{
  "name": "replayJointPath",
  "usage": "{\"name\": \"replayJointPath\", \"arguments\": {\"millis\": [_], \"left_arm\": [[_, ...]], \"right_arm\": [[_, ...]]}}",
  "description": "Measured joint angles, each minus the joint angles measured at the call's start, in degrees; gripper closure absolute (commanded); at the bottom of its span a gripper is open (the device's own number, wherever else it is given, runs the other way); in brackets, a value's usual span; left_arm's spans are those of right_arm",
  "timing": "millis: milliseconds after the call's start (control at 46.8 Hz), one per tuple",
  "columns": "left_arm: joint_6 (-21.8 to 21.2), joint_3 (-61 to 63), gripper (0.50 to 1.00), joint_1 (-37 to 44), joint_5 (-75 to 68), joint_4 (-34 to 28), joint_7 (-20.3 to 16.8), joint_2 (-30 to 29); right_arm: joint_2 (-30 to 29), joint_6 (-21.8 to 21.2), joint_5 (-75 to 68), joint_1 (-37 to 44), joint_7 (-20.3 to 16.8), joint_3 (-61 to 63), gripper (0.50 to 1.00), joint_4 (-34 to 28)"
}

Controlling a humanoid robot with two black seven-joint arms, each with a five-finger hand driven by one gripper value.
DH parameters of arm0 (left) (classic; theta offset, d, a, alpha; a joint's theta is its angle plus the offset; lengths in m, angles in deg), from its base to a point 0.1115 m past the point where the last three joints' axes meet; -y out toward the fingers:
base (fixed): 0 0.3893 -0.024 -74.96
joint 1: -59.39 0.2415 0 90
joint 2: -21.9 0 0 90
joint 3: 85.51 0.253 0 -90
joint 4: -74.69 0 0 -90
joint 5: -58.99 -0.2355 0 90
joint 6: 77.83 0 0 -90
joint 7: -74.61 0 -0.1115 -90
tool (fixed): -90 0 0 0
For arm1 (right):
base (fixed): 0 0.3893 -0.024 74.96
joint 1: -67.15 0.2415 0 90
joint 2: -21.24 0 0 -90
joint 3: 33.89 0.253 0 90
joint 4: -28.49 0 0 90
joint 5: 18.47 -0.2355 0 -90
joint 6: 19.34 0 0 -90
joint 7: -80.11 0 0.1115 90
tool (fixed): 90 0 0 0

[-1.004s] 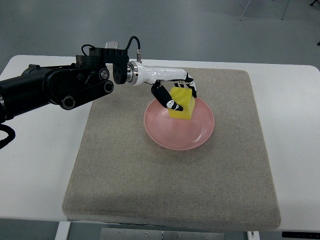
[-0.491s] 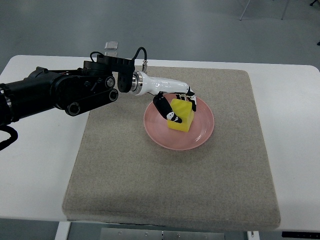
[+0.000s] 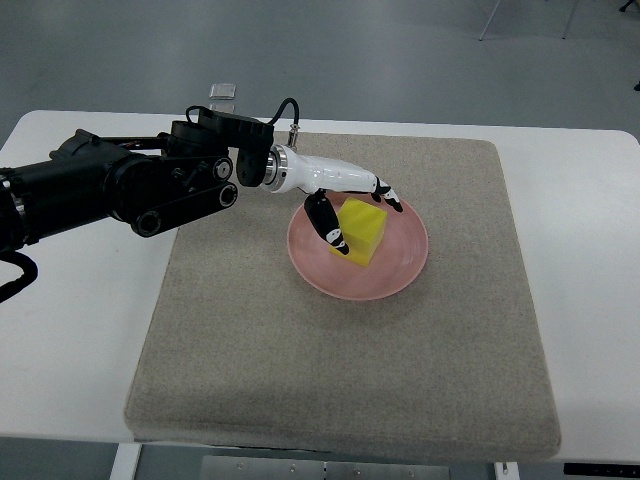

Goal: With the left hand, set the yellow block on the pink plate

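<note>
White table [image 3: 585, 300]; grey felt mat [image 3: 300, 360] on it, pink plate [image 3: 400, 275] on mat

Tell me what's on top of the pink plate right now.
The yellow block lies on the pink plate, with the left robot hand around it. The plate beneath the block is visible around it.

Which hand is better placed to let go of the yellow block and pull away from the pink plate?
Left. The left hand is at the yellow block lying in the pink plate; no right arm shows.
</note>
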State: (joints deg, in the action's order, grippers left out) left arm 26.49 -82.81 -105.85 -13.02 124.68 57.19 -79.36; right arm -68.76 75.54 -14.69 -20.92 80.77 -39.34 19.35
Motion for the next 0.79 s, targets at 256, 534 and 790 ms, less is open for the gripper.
{"name": "replayJointPath", "arguments": {"millis": [256,534,790], "left_arm": [[-0.3,-1.1,0.536,-0.4,0.9,0.2,0.0,-0.9],[0.3,-6.1,0.512,-1.3,1.2,-0.3,0.0,-5.2],[0.4,-6.4,0.512,-0.9,2.0,-4.0,0.0,-7.6]], "right_arm": [[0.0,0.0,0.0,0.0,0.0,0.0,0.576,0.0],[0.0,0.0,0.0,0.0,0.0,0.0,0.576,0.0],[0.0,0.0,0.0,0.0,0.0,0.0,0.576,0.0]]}}
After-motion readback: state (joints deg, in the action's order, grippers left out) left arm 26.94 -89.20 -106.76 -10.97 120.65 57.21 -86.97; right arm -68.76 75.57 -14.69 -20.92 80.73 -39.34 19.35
